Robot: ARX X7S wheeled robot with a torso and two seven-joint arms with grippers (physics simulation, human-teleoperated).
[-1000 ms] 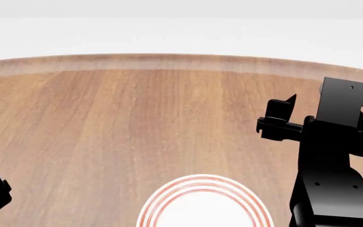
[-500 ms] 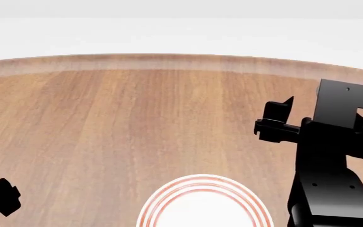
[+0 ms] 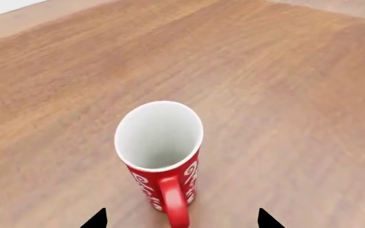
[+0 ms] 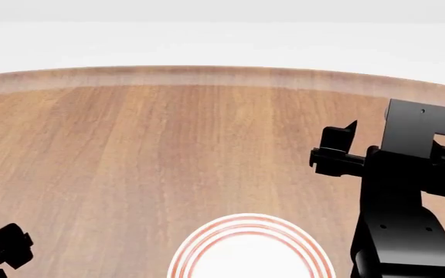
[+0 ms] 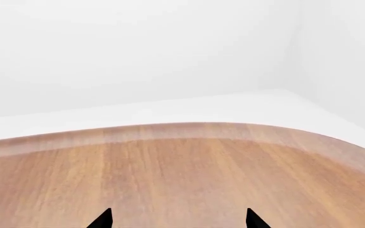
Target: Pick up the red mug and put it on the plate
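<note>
The red mug (image 3: 160, 156) with white swirls and a white inside stands upright on the wooden table in the left wrist view, its handle turned toward the camera. My left gripper (image 3: 181, 222) is open, its two fingertips wide apart on either side of the handle, short of the mug body. In the head view the mug is out of view; only part of the left arm (image 4: 2, 249) shows at the lower left edge. The plate (image 4: 250, 249), white with red rings, lies at the bottom centre. My right gripper (image 5: 177, 221) is open and empty, held over the table right of the plate.
The round wooden table (image 4: 168, 145) has its far curved edge at the back, with a white floor and wall beyond. The right arm (image 4: 408, 191) stands tall at the right of the head view.
The left arm has moved a little to the right and down at the lower left of the head view. The right arm has drifted slightly left.
</note>
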